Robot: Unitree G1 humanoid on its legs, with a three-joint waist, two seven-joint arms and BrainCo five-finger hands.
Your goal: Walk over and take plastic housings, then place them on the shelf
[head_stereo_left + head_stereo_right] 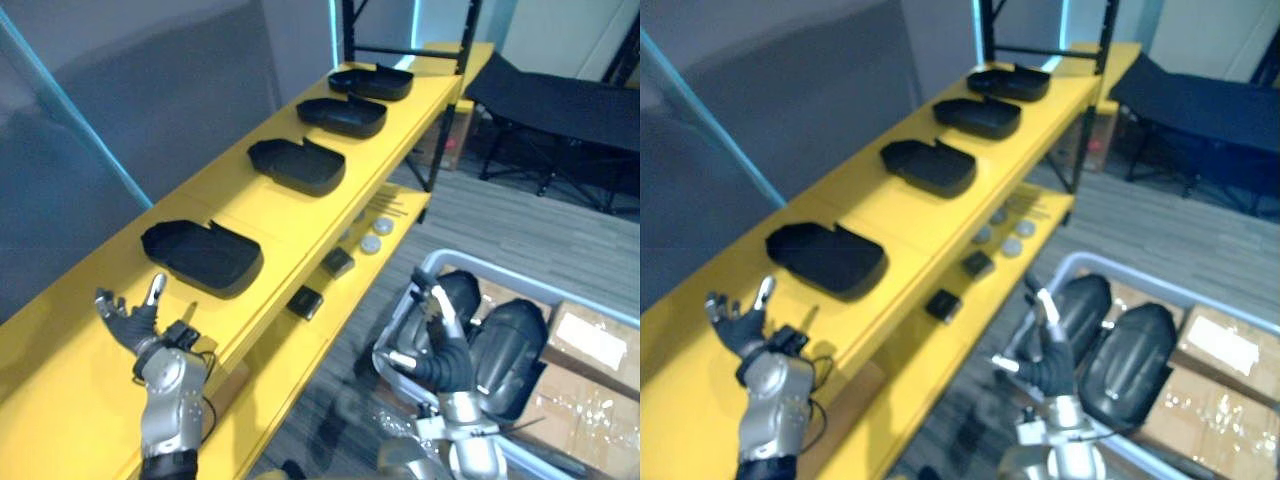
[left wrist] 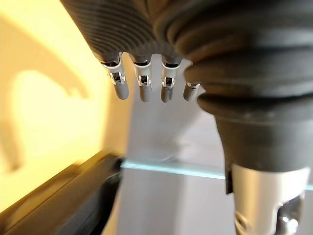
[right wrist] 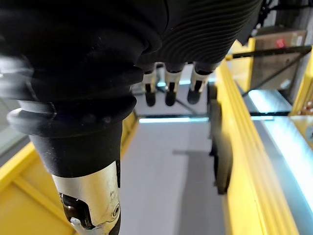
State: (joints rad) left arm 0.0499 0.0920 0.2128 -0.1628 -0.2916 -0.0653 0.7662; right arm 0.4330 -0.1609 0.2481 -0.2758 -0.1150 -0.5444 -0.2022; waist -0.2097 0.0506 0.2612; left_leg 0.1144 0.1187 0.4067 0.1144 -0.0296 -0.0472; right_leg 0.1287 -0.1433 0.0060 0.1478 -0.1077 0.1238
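Just beyond my left hand (image 1: 130,322): nearest plastic housing (image 1: 203,257), hollow side up on the yellow shelf (image 1: 240,205), near my fingers but not touching them.
Farther along from that hand: three more housings (image 1: 298,165), in a row on the same top board, each apart from the next.
Left hand: raised over the shelf's bare near end, fingers straight and spread, holding nothing.
Right hand (image 1: 440,340): lower, off the shelf's front edge, fingers loosely open, empty.
Beside and below my right hand: cart (image 1: 450,258) holding dark housings (image 1: 510,355).
Step, as I judge it: between placements, with four housings shelved and more to fetch.
Next move calls for: turning to the cart, closing both hands on one housing, then carrying it to the bare board under my left hand.
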